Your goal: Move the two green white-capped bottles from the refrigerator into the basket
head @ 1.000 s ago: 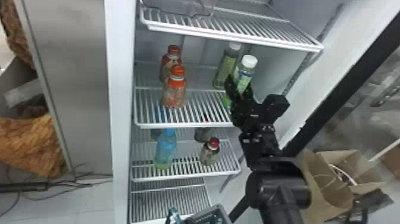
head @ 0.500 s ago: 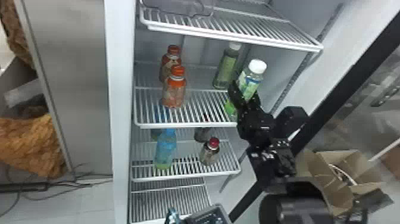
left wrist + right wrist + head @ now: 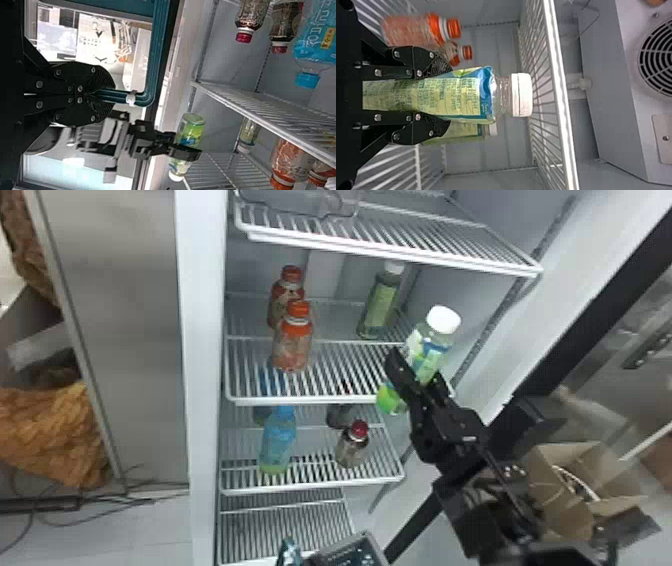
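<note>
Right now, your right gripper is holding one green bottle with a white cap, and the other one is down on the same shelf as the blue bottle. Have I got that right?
Not quite: the head view shows the other green bottle one shelf higher, with the orange-capped bottles. The right gripper is indeed holding one green white-capped bottle.
</note>
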